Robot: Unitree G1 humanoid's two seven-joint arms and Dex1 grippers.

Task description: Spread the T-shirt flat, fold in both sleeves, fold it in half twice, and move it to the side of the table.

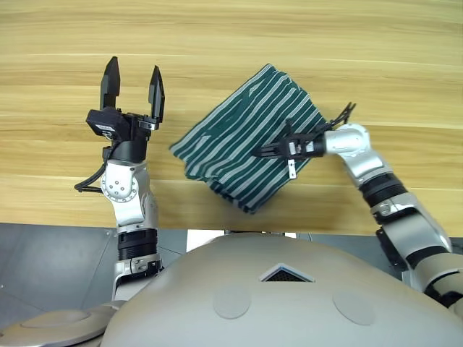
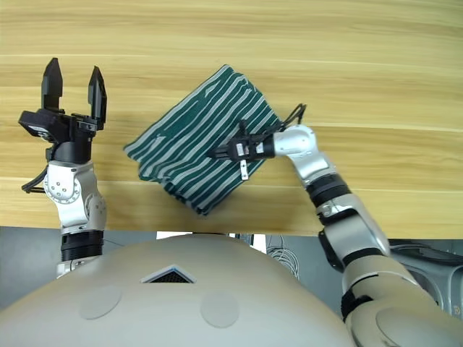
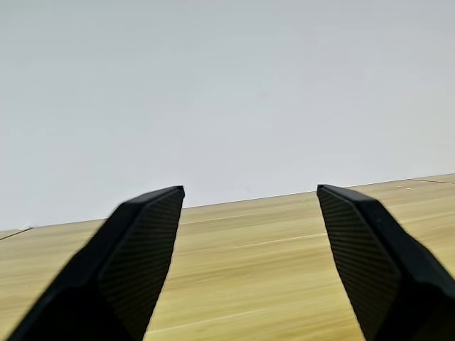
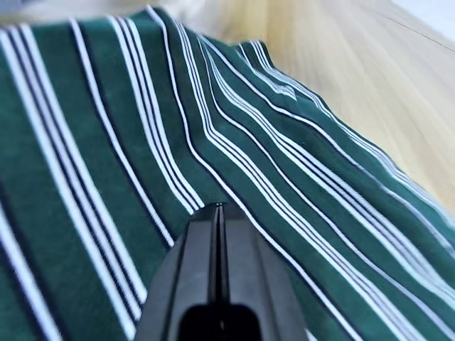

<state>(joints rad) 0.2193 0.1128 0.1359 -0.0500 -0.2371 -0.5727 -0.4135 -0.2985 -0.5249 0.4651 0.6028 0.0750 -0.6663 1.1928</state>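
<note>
The green striped T-shirt (image 1: pixel 246 144) lies folded up small on the wooden table (image 1: pixel 362 43), in the middle and close to the near edge. The right claw (image 1: pixel 257 152) is over the shirt with its two fingers pressed tight together. The left claw (image 1: pixel 134 72) is up in the air, left of the shirt, with its fingers wide apart.

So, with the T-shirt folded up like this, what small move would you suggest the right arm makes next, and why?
Probably slide the T-shirt sideways toward the edge of the table. It already lies as a compact folded rectangle, the right gripper, fingers shut, sits over its top, and the left gripper is open, off the cloth.
</note>
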